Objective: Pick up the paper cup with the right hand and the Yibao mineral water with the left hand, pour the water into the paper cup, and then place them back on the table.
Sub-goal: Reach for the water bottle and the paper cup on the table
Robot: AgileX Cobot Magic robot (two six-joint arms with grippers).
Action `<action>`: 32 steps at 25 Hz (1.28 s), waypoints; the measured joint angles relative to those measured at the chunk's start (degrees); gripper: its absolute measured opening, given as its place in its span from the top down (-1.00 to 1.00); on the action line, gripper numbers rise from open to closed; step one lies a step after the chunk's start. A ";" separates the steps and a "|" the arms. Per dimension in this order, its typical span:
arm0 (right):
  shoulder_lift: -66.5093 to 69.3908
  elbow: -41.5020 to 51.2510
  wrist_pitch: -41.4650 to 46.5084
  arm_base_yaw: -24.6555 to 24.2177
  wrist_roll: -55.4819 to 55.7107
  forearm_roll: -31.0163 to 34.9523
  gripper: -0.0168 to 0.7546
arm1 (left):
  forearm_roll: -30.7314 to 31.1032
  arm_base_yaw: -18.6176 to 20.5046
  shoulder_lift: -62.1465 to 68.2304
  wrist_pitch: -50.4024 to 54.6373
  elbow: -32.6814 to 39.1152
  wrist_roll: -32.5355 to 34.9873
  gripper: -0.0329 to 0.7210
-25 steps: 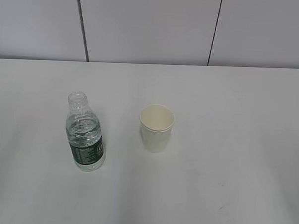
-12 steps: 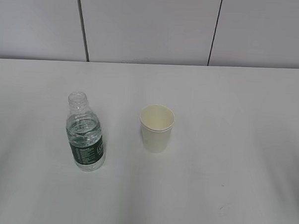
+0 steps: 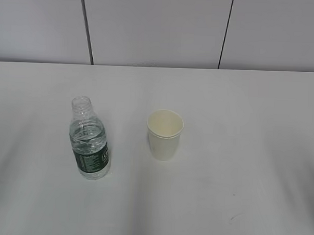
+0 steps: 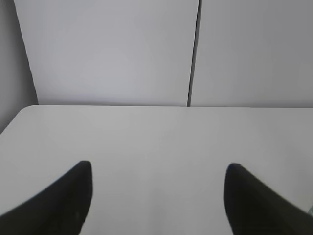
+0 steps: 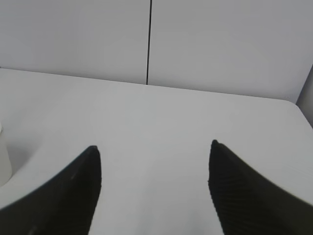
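The paper cup (image 5: 4,161), upright, is seen left of the right hand's (image 5: 154,191) wide-spread fingers (image 5: 73,196), apparently ahead.

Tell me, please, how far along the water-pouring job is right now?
Nothing looks done: the Yibao mineral water and the paper cup stand apart on the table. In hand: nothing; the left gripper and right gripper are open, empty. Grasping, pouring, replacing remain.

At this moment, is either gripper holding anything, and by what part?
Nothing is held. The left gripper and right gripper are both open over bare table. The bottle and the paper cup stand untouched.
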 joint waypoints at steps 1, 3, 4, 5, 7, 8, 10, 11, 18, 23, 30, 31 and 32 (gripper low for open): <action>0.54 0.00 -0.45 0.00 0.00 0.00 -0.44 | -0.05 0.00 1.01 -0.92 0.00 -0.28 -0.44; 1.50 0.00 -1.83 0.00 0.00 -0.04 -0.44 | -0.10 0.00 2.80 -2.58 0.00 -1.09 -0.44; 2.13 0.00 -2.54 0.00 0.00 -0.04 -0.44 | -0.17 0.00 3.42 -3.16 0.00 -1.32 -0.44; 3.01 0.00 -3.38 0.00 0.00 -0.04 -0.43 | -0.17 0.00 4.10 -3.60 0.00 -1.43 -0.44; 4.69 0.00 -5.11 0.00 0.00 -0.13 -0.42 | -0.17 0.00 5.25 -4.57 0.00 -1.55 -0.44; 5.75 0.00 -6.06 0.00 0.00 -0.13 -0.40 | -0.17 0.00 5.64 -4.90 0.00 -1.55 -0.44; 7.74 0.00 -8.34 0.00 0.00 -0.17 -0.39 | -0.11 0.00 6.60 -5.64 0.00 -1.55 -0.44; 9.29 0.00 -9.73 0.00 0.00 -0.17 -0.39 | -0.04 0.00 6.93 -5.93 0.00 -1.55 -0.44; 18.06 0.00 -18.23 0.00 0.00 -2.28 -0.39 | 0.29 0.00 10.34 -8.95 0.00 -1.55 -0.44; 22.33 0.00 -22.99 0.00 0.08 -7.27 -0.39 | 0.69 -2.29 13.77 -10.95 0.00 -1.55 -0.44; 26.36 0.00 -25.82 0.00 0.62 -8.45 -0.39 | 2.85 -7.56 21.38 -14.39 0.00 -1.55 -0.44; 26.76 0.00 -26.19 0.00 0.99 -8.45 -0.39 | 2.90 -7.72 22.82 -15.20 0.00 -1.55 -0.44; 26.89 0.00 -26.30 0.00 1.19 -8.59 -0.39 | 2.90 -7.76 24.27 -15.99 0.00 -1.55 -0.44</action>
